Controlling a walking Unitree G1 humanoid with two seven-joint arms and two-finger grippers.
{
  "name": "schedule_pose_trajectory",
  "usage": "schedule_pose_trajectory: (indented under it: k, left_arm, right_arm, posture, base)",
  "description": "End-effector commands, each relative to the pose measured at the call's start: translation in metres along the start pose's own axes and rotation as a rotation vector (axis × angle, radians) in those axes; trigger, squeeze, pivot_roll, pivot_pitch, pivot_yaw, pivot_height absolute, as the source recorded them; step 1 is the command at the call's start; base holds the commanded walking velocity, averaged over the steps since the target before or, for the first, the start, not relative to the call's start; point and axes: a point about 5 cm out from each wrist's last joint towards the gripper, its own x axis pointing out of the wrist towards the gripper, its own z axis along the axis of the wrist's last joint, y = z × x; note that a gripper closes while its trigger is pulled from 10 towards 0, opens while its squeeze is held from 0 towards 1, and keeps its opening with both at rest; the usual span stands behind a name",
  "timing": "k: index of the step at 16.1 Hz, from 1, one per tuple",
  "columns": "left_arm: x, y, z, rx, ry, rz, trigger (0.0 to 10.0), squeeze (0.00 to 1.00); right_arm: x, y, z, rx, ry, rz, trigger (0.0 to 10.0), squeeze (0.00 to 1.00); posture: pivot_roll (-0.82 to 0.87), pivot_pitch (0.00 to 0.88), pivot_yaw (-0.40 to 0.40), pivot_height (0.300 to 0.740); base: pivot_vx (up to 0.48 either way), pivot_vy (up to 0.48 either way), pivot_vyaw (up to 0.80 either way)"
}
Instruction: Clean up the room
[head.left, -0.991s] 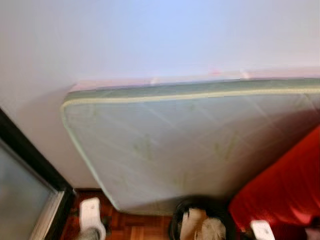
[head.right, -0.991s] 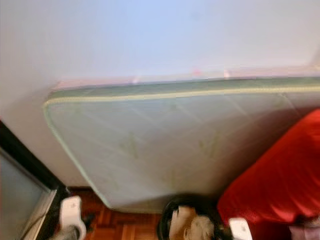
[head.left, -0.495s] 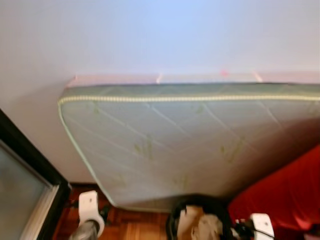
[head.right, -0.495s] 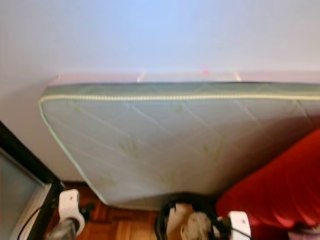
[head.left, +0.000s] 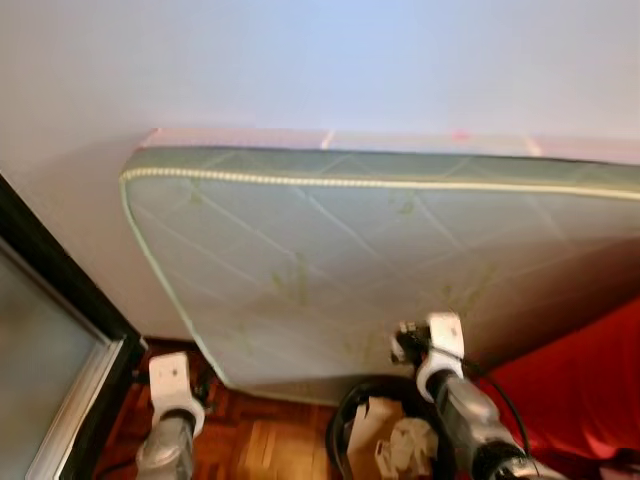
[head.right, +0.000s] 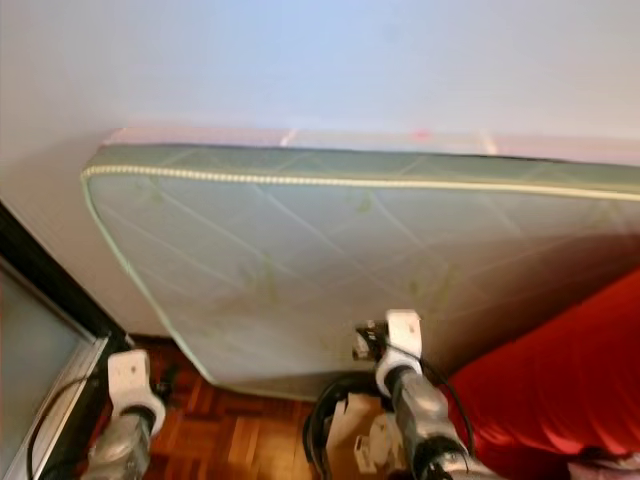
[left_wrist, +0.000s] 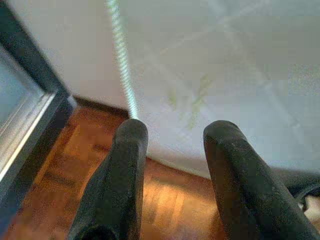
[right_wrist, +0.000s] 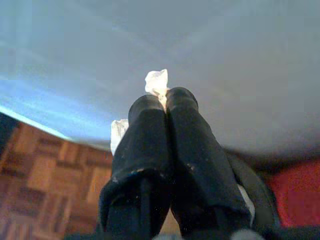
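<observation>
The right pincer (right_wrist: 162, 107) is pressed fully closed on a small crumpled scrap of white paper (right_wrist: 156, 81), held just above the round black waste bin (head.left: 345, 440) of paper scraps, which stands on the wooden parquet floor (head.left: 265, 450) against the pale green quilted mattress (head.left: 330, 270). The left pincer (left_wrist: 172, 150), parted and empty, hangs beside the bin, near the mattress corner. The scrap looks light, soft and crushable; a pinch on its bunched middle should hold.

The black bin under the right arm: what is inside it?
Inside the bin lie crumpled paper and cardboard scraps. The right arm covers part of the opening, and whatever lies deeper is hidden.
</observation>
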Motion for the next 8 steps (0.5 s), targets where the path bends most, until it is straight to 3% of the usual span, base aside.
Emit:
schedule_pose_trajectory:
  k: [1,6,8]
  left_arm:
    - [-0.003,-0.005,-0.004,-0.021,-0.006,-0.019,10.0,0.0]
    - [-0.008,-0.004,-0.005,0.004,-0.04,-0.048,10.0,0.0]
    - [-0.009,-0.005,-0.005,0.003,-0.047,-0.053,10.0,0.0]
  right_arm:
    - [0.001,0.0,0.001,-0.043,0.018,-0.023,10.0,0.0]
    - [-0.013,-0.033,-0.015,-0.117,0.074,-0.243,10.0,0.0]
    - [-0.017,-0.04,-0.017,-0.104,0.071,-0.292,10.0,0.0]
  posture:
    - [0.17,0.128,-0.014,0.74]
    - [0.18,0.169,-0.026,0.74]
    - [0.17,0.192,-0.03,0.74]
  base:
    - [0.0,0.0,0.0]
    - [0.0,0.0,0.0]
    - [0.0,0.0,0.0]
